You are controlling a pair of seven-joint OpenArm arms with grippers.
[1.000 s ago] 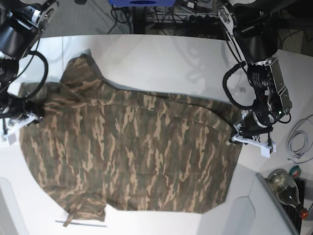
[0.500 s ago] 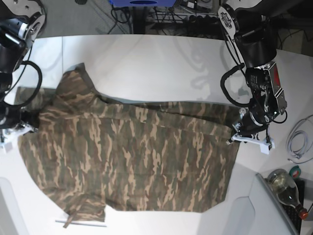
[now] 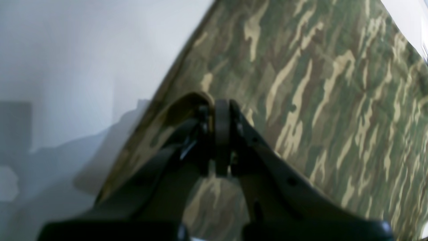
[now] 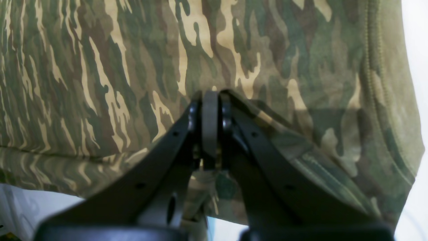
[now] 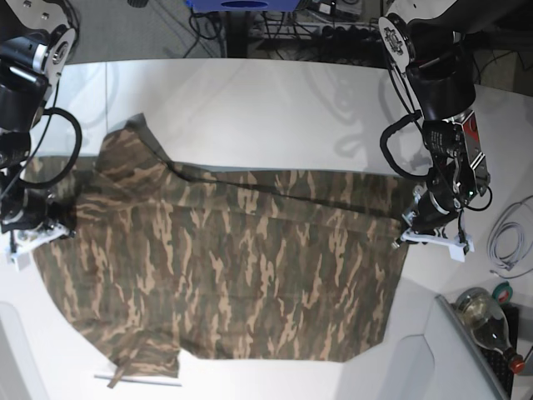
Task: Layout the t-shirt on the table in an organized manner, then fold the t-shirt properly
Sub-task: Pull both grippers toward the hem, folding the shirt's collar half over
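From above, the t-shirt (image 5: pixel 225 267) lies spread across the white worktop (image 5: pixel 275 117), its far portion folded over toward the near side so a straight doubled edge runs between the two arms. The left gripper (image 5: pixel 414 223) sits at one end of that edge and the right gripper (image 5: pixel 52 218) at the other, each low over the cloth; at this range the overhead view cannot show how the jaws stand.

The wrist cameras settle that. In the left wrist view, the left gripper (image 3: pixel 217 110) is pinched tight on a raised ridge of camouflage cloth (image 3: pixel 317 83), with the fabric stretching away ahead and to one side of it, and bare worktop (image 3: pixel 83 57) on the other side. In the right wrist view, the right gripper (image 4: pixel 210 100) is likewise clamped on a fold of the t-shirt (image 4: pixel 100 67); cloth fills nearly everything ahead of it, a stitched hem runs off to one side, and only slivers of worktop (image 4: pixel 418 50) show.

Only the overhead view shows a sleeve poking out beyond the right gripper, and a bottle (image 5: pixel 487 321) and cable (image 5: pixel 508 242) out past the left gripper.
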